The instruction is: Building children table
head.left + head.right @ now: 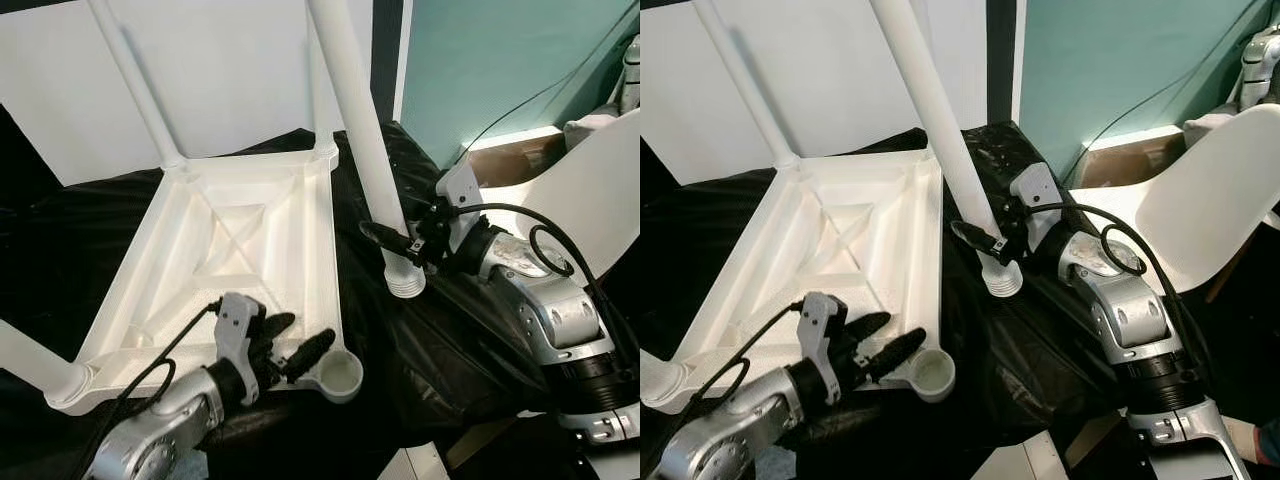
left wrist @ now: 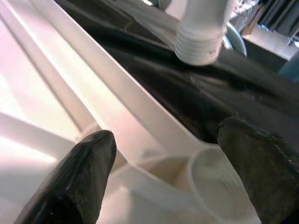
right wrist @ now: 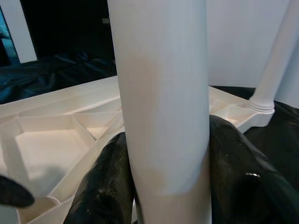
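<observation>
- Left eye view: one white upturned tabletop point(image 1: 235, 240) at frame centre on black sheeting point(image 1: 470, 330), three legs fitted, a fourth loose leg point(image 1: 362, 140) clamped by the right gripper point(image 1: 400, 240)
- Left wrist view: left gripper point(image 2: 168, 172) spread wide, straddling one empty corner socket point(image 2: 219, 186)

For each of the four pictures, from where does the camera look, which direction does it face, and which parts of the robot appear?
Left eye view: from the head, forward and down at the upturned white plastic table top; both arms show.
Right eye view: same scene; right gripper holds the loose white threaded leg.
Left wrist view: along the left gripper, jaws open around the empty round corner socket.
Right wrist view: along the jaws clamping the leg.
Both wrist views share the leg and table top.
</observation>
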